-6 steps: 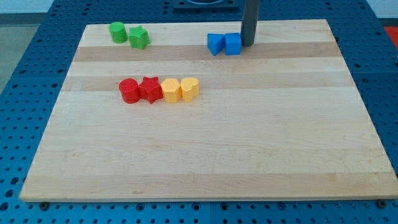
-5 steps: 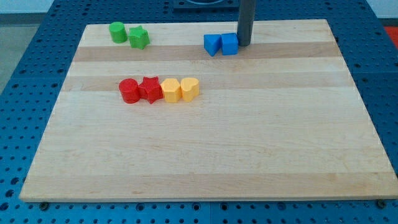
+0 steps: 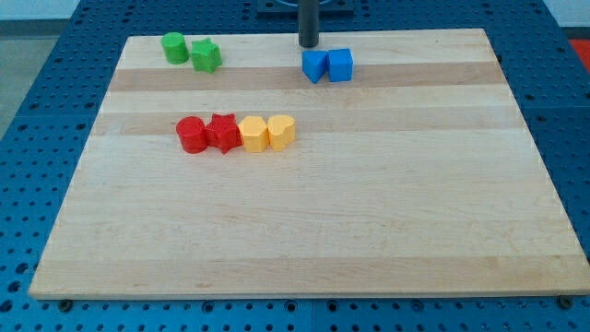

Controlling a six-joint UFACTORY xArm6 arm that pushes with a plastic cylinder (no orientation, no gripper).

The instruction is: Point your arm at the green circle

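The green circle sits near the board's top left corner, touching or nearly touching a green star on its right. My tip stands near the board's top edge, just above and left of two blue blocks, well to the right of the green circle. The rod is upright and dark.
Two blue blocks sit side by side below the tip. A row of a red circle, red star and two yellow blocks lies left of centre on the wooden board.
My tip has moved left and up, from the right side of the blue blocks to above their left end. The blue blocks shifted slightly left earlier and now stand still.
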